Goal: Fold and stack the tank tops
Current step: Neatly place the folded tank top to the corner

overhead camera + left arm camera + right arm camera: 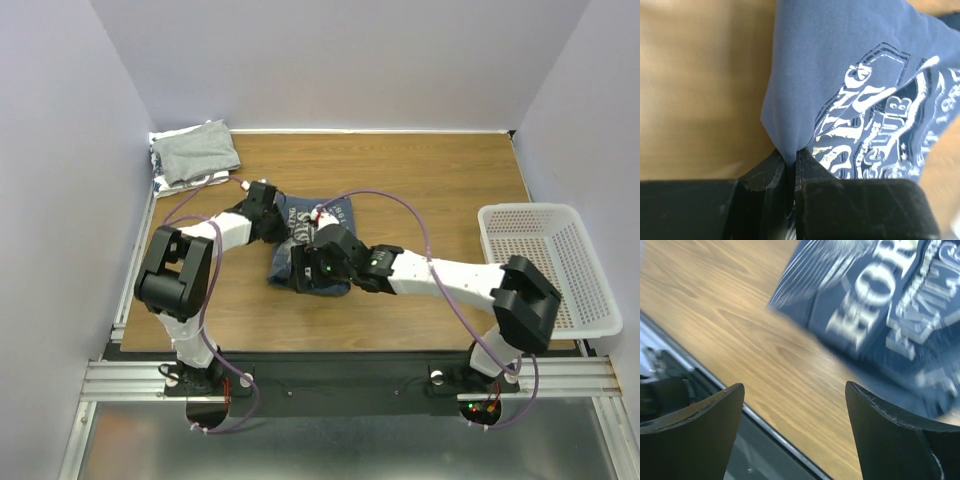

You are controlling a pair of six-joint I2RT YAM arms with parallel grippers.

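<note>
The overhead view looks down from the table's (pixel 400 180) near edge; both wrist views, close-up, share the blue top (pixel 290 268) with it.

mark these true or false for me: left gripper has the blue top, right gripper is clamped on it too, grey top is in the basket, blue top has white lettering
1. The left gripper pinches an edge of the slate-blue tank top. True.
2. The right gripper is clamped on that top as well. False: its jaws stand wide apart with nothing between them.
3. The light grey tank top is in the white basket. False: it lies folded at the far left corner of the table, while the basket sits at the right edge.
4. The slate-blue tank top carries white lettering. True.
</note>
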